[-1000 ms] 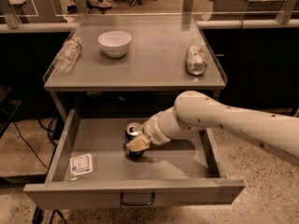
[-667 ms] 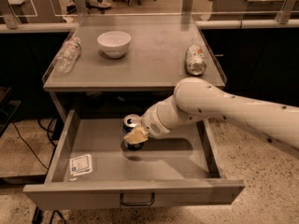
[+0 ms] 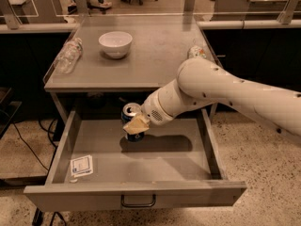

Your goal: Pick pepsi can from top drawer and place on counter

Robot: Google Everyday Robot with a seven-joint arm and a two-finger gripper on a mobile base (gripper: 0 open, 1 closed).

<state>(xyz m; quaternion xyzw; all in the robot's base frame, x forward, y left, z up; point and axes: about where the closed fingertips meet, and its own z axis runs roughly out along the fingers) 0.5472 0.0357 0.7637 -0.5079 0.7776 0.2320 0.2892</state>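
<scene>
The top drawer point(image 3: 136, 202) is pulled wide open below the counter point(image 3: 155, 60). My gripper point(image 3: 135, 125) reaches in from the right on a white arm and is shut on the pepsi can point(image 3: 131, 115). The can is dark blue with a silver top and is held upright, lifted a little above the drawer floor near its middle. The tan fingers point(image 3: 136, 124) cover the can's front side. The can's shadow lies on the drawer floor to its right.
A white bowl point(image 3: 115, 44) stands on the counter at the back left. A clear plastic bottle point(image 3: 68, 55) lies at the counter's left edge. A pale can point(image 3: 196, 52) lies at its right edge, partly behind my arm. A small white packet point(image 3: 81, 165) lies in the drawer's front left.
My gripper has risen and moved slightly left with the pepsi can in it. The can has come up off the drawer floor.
</scene>
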